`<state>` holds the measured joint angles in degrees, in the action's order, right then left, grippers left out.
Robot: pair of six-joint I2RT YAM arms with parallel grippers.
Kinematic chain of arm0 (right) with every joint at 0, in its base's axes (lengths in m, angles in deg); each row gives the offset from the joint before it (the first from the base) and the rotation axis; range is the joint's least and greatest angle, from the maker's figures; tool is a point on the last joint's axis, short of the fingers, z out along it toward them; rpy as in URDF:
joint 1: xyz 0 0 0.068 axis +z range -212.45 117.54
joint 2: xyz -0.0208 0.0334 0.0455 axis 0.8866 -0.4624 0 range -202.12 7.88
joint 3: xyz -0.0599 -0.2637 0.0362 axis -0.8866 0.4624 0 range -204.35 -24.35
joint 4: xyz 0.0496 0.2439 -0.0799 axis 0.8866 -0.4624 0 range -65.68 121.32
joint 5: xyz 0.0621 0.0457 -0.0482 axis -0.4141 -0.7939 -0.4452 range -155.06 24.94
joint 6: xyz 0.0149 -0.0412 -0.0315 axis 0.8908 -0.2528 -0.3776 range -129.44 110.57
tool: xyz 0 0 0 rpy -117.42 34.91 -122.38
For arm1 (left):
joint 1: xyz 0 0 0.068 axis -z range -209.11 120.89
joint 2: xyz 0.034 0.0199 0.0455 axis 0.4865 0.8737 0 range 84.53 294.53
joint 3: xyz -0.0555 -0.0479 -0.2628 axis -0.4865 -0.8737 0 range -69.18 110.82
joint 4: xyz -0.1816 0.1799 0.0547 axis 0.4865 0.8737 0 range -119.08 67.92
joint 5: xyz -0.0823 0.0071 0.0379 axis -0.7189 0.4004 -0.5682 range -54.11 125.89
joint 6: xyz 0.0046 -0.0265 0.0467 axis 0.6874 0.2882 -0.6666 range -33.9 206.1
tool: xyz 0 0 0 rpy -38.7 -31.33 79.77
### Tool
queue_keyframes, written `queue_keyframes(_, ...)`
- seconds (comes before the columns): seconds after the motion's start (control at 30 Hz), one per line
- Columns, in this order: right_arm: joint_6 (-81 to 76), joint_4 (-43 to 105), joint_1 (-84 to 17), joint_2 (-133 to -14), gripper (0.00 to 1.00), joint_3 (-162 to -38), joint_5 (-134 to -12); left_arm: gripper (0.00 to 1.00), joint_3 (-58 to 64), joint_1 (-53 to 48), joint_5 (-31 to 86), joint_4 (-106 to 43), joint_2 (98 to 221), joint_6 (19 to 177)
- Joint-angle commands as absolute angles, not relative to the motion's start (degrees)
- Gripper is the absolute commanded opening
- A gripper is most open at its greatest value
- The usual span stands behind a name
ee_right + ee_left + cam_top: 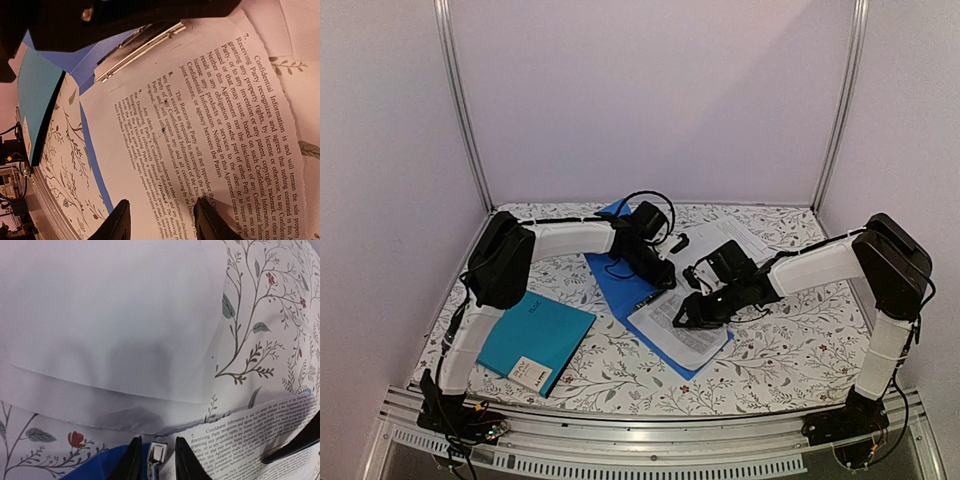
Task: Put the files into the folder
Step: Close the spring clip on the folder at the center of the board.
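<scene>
A printed sheet (680, 325) lies on the open plain blue folder (620, 275) in the middle of the table. A second sheet (725, 240) lies behind it on the tablecloth. The teal folder (535, 338) lies closed at the front left, its white label (532, 372) at the near corner. My left gripper (662, 277) stands slightly open with its fingers on either side of the blue folder's metal clip (157, 457), gaps on both sides. My right gripper (162, 220) is open and empty just above the printed sheet (200, 115).
The floral tablecloth (780, 350) covers the table. Frame posts and white walls enclose the back and sides. A black cable (655, 200) loops behind the left wrist. The teal folder's edge (37, 100) shows left of the blue folder (90, 60).
</scene>
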<state>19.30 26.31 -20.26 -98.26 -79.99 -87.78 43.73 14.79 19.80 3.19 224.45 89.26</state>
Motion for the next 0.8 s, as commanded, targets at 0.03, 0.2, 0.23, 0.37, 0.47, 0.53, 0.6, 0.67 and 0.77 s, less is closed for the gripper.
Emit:
queue_keyframes(0.03,19.77,22.89,-20.52,-100.21,0.45,-78.32,-86.68,0.20,45.26,13.78,19.01,4.03,225.51,88.86)
queue_keyframes(0.2,19.88,22.89,-20.53,-100.17,0.45,-78.35,-86.68,0.14,45.57,13.78,18.54,3.70,225.44,88.91)
queue_keyframes(0.23,19.91,22.89,-20.52,-100.26,0.45,-78.39,-86.68,0.14,45.62,13.70,18.51,3.66,225.42,88.90)
queue_keyframes(0.37,19.90,22.89,-20.53,-100.22,0.45,-78.49,-86.76,0.10,45.48,13.65,18.28,3.89,225.21,88.74)
queue_keyframes(0.47,19.90,22.89,-20.51,-100.31,0.45,-78.56,-86.70,0.08,45.28,13.60,17.85,3.88,224.77,88.75)
queue_keyframes(0.53,20.01,22.89,-20.50,-100.44,0.45,-78.67,-86.68,0.07,45.18,13.60,17.64,3.81,224.44,88.87)
queue_keyframes(0.6,20.09,22.89,-20.49,-100.57,0.45,-78.67,-86.55,0.07,44.72,13.61,17.31,3.63,223.95,88.95)
queue_keyframes(0.67,20.39,22.78,-20.53,-100.65,0.45,-78.67,-86.26,0.06,44.05,13.60,17.09,3.01,223.16,89.17)
queue_keyframes(0.77,20.80,22.68,-20.51,-100.82,0.45,-78.67,-85.92,0.06,42.67,13.60,16.59,2.08,222.09,89.45)
